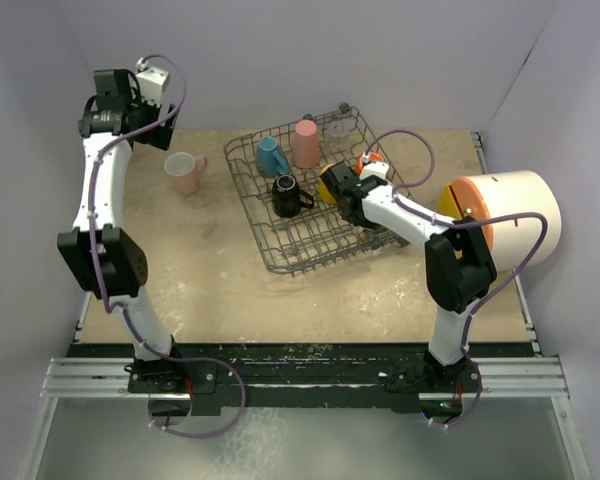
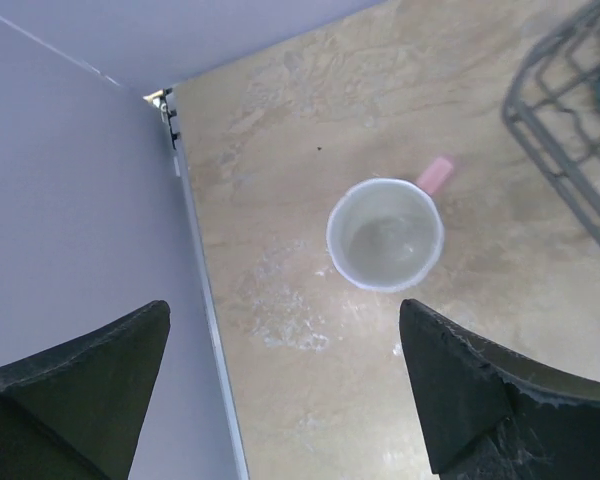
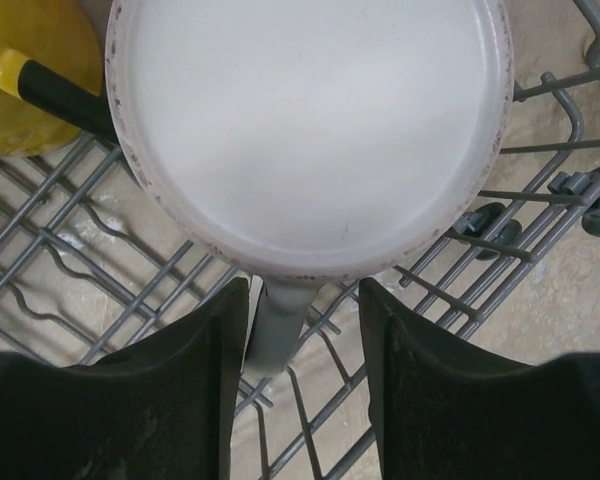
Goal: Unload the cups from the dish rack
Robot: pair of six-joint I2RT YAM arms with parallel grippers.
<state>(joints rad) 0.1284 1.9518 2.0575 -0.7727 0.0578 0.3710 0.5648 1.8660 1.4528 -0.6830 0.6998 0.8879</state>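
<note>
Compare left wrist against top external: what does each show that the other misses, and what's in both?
Only left wrist: the inside of the pale pink mug, white and empty, seen from straight above, with the left gripper open wide over it.
Only top external: the right gripper down inside the dish rack; the blue mug, black mug, tall pink tumbler and clear glass in the rack; the big white cylinder at the right.
Both: the pale pink mug upright on the table left of the rack, and part of the rack's rim.
</note>
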